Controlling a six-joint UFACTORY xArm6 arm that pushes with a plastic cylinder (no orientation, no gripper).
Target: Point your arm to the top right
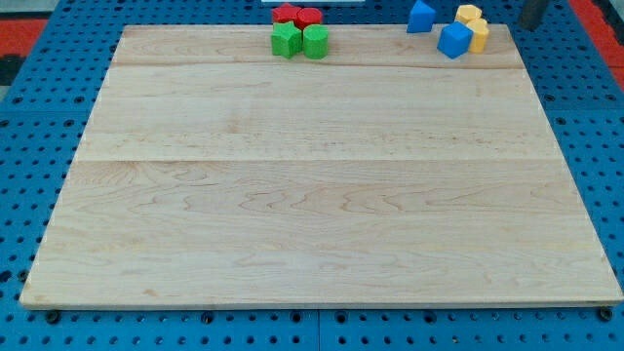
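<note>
My tip [532, 23], a dark rod end with no pincer to open or close, sits at the top right, just off the pale wooden bench [312, 195]. Left of it cluster a blue cube [454, 40], two yellow blocks [475, 26] and a blue block [421, 17]; farther left, red blocks [297, 15] above green blocks [300, 41].

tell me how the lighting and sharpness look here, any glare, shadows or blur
Camera view: light is even and soft on the wooden board, with no strong glare and only faint shadows under the green blocks and the blue cube. The blocks look slightly soft. A dark blurred shape at the view's top right is my rod; my tip can be made out just off the board.
</note>
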